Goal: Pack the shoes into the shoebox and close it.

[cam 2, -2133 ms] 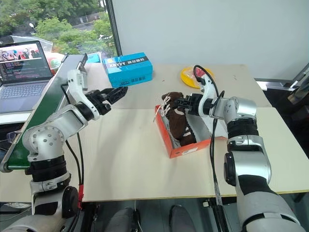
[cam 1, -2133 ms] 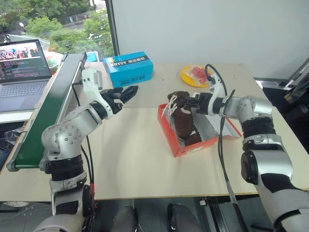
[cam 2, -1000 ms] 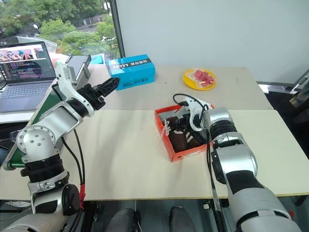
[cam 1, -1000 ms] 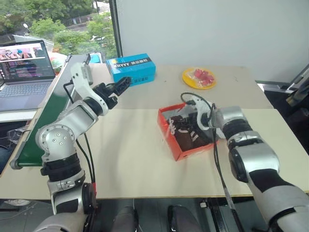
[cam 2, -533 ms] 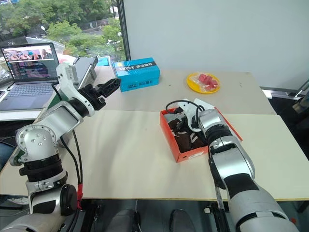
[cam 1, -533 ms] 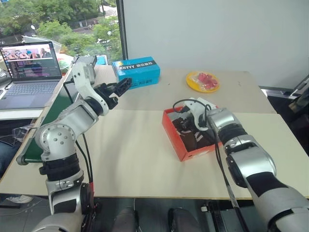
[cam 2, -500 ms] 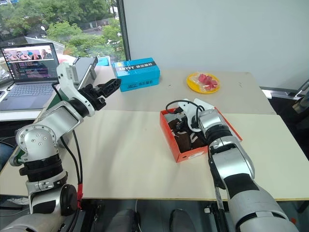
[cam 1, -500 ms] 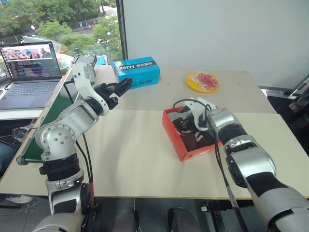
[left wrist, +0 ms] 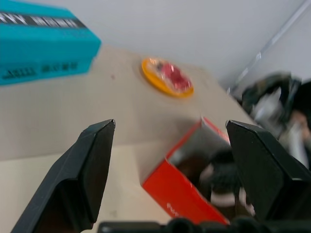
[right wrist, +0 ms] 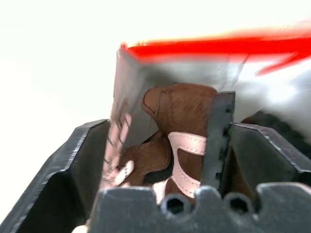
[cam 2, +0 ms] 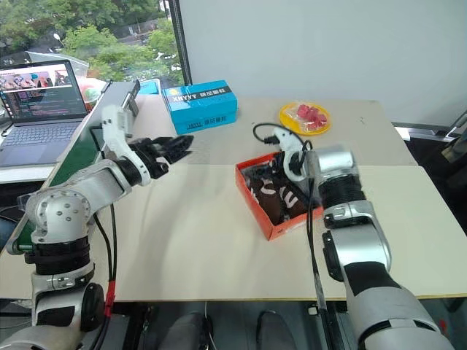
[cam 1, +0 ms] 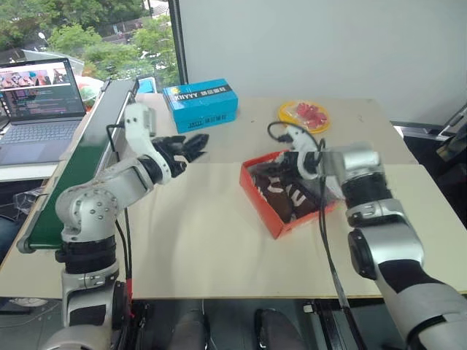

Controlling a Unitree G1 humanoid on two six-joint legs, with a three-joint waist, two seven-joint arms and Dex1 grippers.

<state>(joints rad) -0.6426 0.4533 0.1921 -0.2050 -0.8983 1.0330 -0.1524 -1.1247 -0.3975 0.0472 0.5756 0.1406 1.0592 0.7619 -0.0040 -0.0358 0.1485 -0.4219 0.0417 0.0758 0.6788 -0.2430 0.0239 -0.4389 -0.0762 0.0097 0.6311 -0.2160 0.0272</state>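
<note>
Shoes (cam 1: pixel 286 191), dark brown with whitish laces and pale trim, lie inside the red-orange shoebox (cam 1: pixel 273 216), directly below and just ahead of the right gripper (cam 1: pixel 286 162). Their long axes follow the box's long axis, which runs diagonally from the far side nearer the left arm toward the near side nearer the right arm; which end is toe or heel cannot be told with certainty. In the right wrist view one shoe (right wrist: pixel 182 127) shows between the two fingers, its strap and laces turned up.

Right gripper: poised over the far end of the shoebox, angled downward, fingers spread wide, gripping nothing; the shoes rest free in the box. Whether a fingertip touches the box wall cannot be told.

Left gripper (cam 1: pixel 191 144): held level above the table (cam 1: pixel 197 233), well apart from the shoebox, pointing toward it, fingers wide apart and empty. A blue box (cam 1: pixel 201 104) with white lettering sits beyond it; a yellow plate (cam 1: pixel 304 116) of red items sits beyond the right gripper.
</note>
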